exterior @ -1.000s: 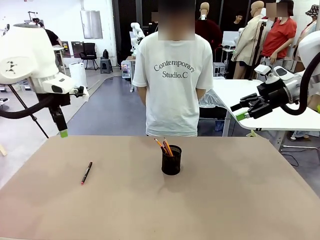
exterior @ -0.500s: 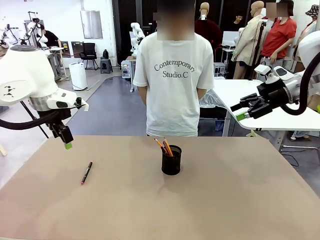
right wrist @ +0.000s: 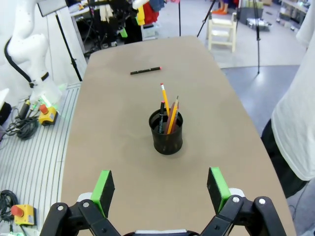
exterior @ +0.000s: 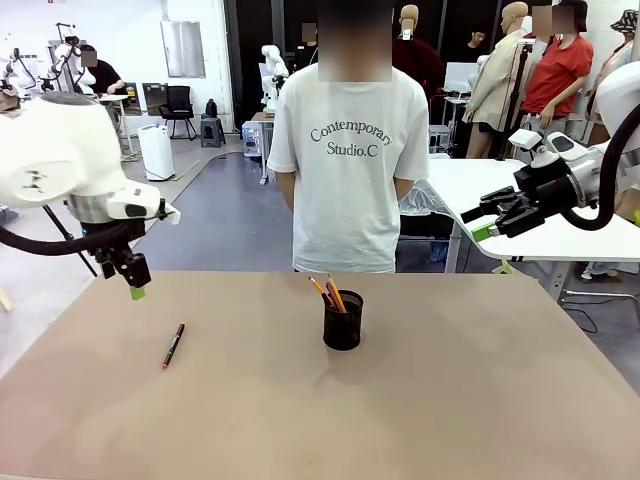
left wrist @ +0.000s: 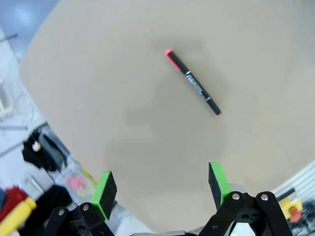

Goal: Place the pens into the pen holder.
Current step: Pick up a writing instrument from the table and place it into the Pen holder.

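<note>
A black pen with red ends (exterior: 173, 346) lies alone on the left part of the tan table (exterior: 450, 400); it also appears as the pen (left wrist: 193, 82) and the pen (right wrist: 145, 71). Near the table's middle the black mesh pen holder (exterior: 343, 320) stands upright with a yellow-orange pencil (right wrist: 165, 101) and other thin sticks in it. Above the table's far left edge my left gripper (exterior: 136, 288) hangs open and empty, behind and left of the lying pen. My right gripper (exterior: 483, 226) is open and empty, raised off the table's far right. The wrist views show the left gripper (left wrist: 160, 184) and the right gripper (right wrist: 160, 189) with jaws wide apart.
A person in a white T-shirt (exterior: 345, 150) stands at the far edge, just behind the pen holder, hands out of sight. A white table (exterior: 470, 185) stands behind on the right. Bare tabletop surrounds the pen and the holder.
My left arm has come down and shifted a little right, bringing its gripper nearer the table's far left edge. The right arm, the pen and the holder have not moved.
</note>
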